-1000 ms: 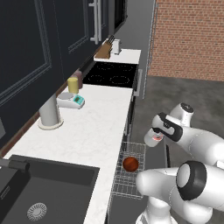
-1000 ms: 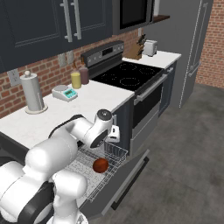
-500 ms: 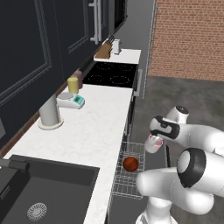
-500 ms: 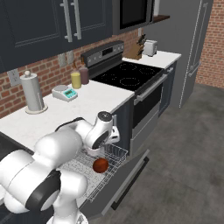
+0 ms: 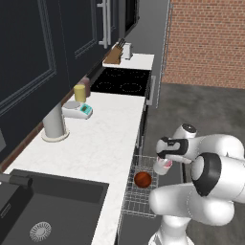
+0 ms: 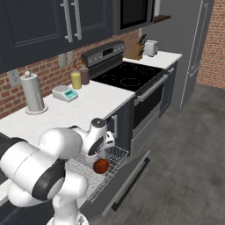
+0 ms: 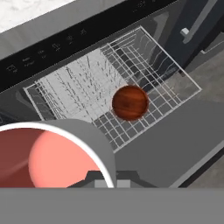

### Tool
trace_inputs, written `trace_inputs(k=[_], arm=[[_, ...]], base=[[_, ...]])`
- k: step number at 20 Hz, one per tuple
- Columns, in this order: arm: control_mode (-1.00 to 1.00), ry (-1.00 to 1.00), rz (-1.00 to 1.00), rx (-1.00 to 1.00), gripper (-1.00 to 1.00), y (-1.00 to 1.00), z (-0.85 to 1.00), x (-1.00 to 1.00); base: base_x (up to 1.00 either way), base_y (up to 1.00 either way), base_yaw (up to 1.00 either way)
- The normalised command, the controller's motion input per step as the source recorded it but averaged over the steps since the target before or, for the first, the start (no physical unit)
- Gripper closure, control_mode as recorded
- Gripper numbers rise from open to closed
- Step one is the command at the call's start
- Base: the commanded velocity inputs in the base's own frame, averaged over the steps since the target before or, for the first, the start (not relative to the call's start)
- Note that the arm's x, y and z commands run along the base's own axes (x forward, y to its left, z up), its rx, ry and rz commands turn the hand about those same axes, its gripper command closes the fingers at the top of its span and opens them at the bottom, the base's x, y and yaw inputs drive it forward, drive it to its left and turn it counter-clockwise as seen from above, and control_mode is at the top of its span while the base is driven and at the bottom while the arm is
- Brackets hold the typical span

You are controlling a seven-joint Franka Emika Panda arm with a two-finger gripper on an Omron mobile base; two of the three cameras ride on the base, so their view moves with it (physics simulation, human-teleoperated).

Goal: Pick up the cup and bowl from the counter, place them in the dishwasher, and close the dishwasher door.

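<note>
Over the wire rack (image 5: 139, 191), my claw (image 5: 164, 161) grips the cup (image 5: 161, 167); lowered carelessly, it could strike the bowl (image 5: 142, 179) or tip on the wires.

Claw (image 5: 165, 160) plain above the cup (image 5: 161, 166) from the left base camera; fingertips impossible to make out there. From the right, tucked behind the white wrist, cup (image 6: 109, 140) only a sliver. Cup (image 7: 52, 157) in the hand camera chopped off by the left edge, bottom lost too. Near end of the rack (image 5: 139, 201) blocked by the arm's own bulk. Sink (image 5: 43, 210) sliced by the bottom and left edges. Dishwasher door (image 6: 127, 180) partly behind the arm. Small scale (image 5: 79, 110) on the bench (image 5: 105, 139): display too tiny to read. Control markings on the dishwasher (image 7: 48, 48) edge blurred, unreadable.
</note>
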Motion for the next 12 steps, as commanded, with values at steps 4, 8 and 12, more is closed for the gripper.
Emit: trace_inputs(k=[4, 8, 12], arm=[[-1.0, 0.0, 0.0, 0.0, 1.0, 0.2, -0.23, 0.0], [-1.0, -0.01, 0.0, 0.0, 1.0, 0.18, -0.26, 0.0], [-1.0, 0.0, 0.0, 0.0, 1.0, 0.15, -0.27, 0.0]], base=[[0.0, 0.0, 0.0], [0.0, 0.0, 0.0], [0.0, 0.0, 0.0]])
